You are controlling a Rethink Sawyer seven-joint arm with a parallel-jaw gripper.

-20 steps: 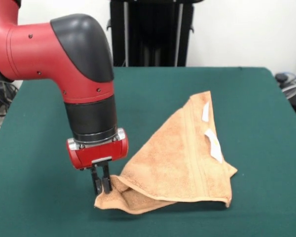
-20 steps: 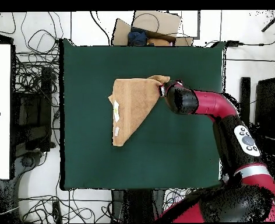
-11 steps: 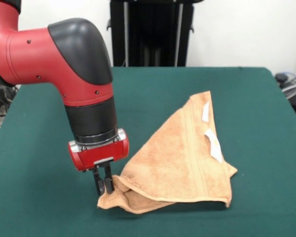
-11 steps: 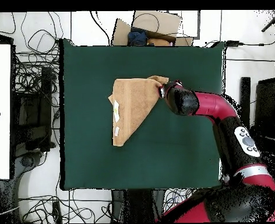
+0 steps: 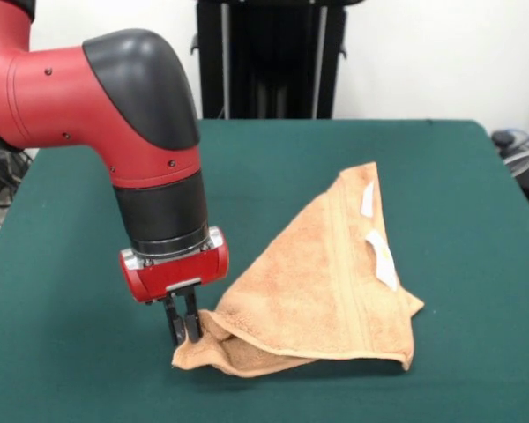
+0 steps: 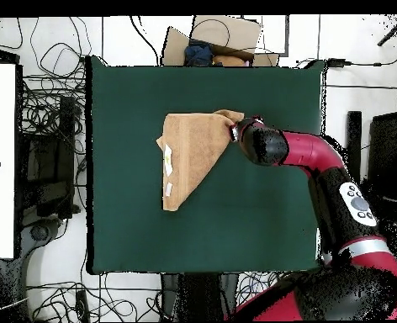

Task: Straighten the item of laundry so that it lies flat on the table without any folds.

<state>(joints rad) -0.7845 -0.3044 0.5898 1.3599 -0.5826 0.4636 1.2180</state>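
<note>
While its fingers sit pinched together on the near-left corner of the towel [image 5: 322, 282], the gripper [image 5: 182, 328] stands low over the table [image 5: 70, 370], holding that corner just off the cloth. Soft, light and floppy, the towel will likely drape and drag rather than slide stiffly, so a corner or hem looks like the best place to hold, and this grip seems well placed for pulling the fold open. From the gripper it spreads right and far as a folded triangle near the table's middle, white tags [image 5: 381, 256] uppermost on its right side.
</note>
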